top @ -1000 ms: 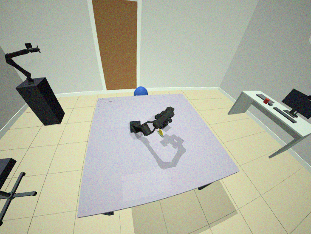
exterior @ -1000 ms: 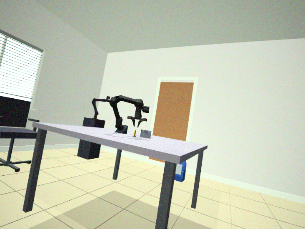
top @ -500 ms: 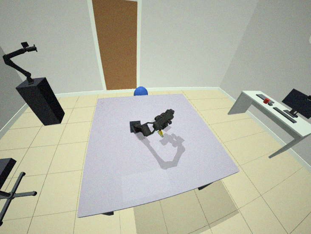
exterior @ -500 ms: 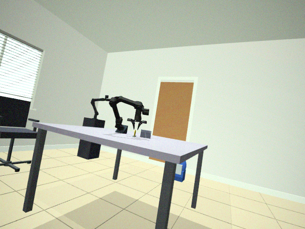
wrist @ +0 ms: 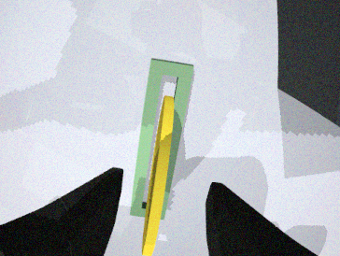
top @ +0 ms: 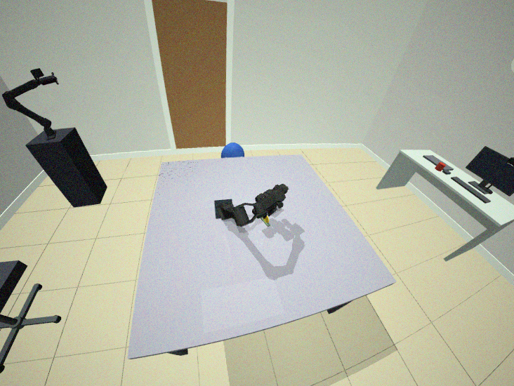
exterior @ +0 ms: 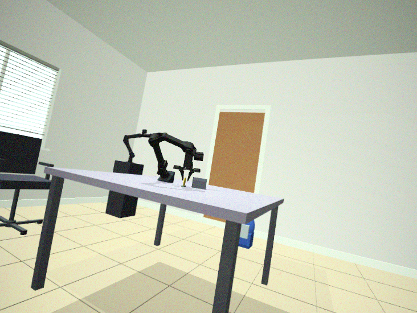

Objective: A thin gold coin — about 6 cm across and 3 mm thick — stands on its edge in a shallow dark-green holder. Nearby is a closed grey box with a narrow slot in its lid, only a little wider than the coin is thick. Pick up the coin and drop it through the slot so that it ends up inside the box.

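Observation:
The thin gold coin [wrist: 158, 176] [exterior: 183, 182] [top: 266, 220] stands on its edge in the dark-green holder [wrist: 146, 138] on the table. My gripper [wrist: 165, 187] [exterior: 185, 178] [top: 264, 215] is open and hangs just above the coin, one dark finger on each side of it, with a gap between each finger and the coin. The closed grey box [exterior: 199, 182] [wrist: 306, 26] stands close beside the holder. In the wrist view only its dark side shows at the upper right, and its slot is out of view. In the top view the arm hides the box.
The arm's base [top: 222, 207] sits near the middle of the pale table [top: 207, 290] [exterior: 101, 176]. A black pedestal with a camera arm [top: 66, 165] stands on the floor to the left, and a desk with a monitor [top: 456, 187] to the right.

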`<state>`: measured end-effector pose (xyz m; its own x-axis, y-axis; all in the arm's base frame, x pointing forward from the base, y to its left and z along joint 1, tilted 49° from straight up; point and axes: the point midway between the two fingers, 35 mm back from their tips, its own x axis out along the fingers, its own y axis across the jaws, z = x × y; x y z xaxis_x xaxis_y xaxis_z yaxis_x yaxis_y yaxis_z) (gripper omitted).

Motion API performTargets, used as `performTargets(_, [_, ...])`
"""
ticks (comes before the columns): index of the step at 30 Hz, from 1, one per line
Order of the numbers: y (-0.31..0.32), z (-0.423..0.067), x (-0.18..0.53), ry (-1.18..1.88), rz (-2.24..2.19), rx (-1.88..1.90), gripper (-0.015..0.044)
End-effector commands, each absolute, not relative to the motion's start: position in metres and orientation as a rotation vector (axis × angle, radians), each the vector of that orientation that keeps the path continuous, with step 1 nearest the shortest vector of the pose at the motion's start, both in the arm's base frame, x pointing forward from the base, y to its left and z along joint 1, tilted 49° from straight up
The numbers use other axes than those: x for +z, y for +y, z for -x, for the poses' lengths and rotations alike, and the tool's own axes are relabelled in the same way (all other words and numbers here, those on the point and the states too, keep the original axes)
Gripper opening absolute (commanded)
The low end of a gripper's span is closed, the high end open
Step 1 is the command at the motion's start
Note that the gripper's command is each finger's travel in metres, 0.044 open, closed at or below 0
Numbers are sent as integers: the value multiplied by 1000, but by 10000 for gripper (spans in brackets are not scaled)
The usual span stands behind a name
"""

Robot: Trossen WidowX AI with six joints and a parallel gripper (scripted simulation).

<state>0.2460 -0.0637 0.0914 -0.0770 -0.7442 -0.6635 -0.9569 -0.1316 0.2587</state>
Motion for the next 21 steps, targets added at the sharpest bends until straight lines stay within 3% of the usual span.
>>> performTargets(1, [-70,-244,87,1852,1907,1028,161])
performTargets(17, [-88,-240,73,1859,1909,1023,161])
performTargets(21, [-88,-240,73,1859,1909,1023,56])
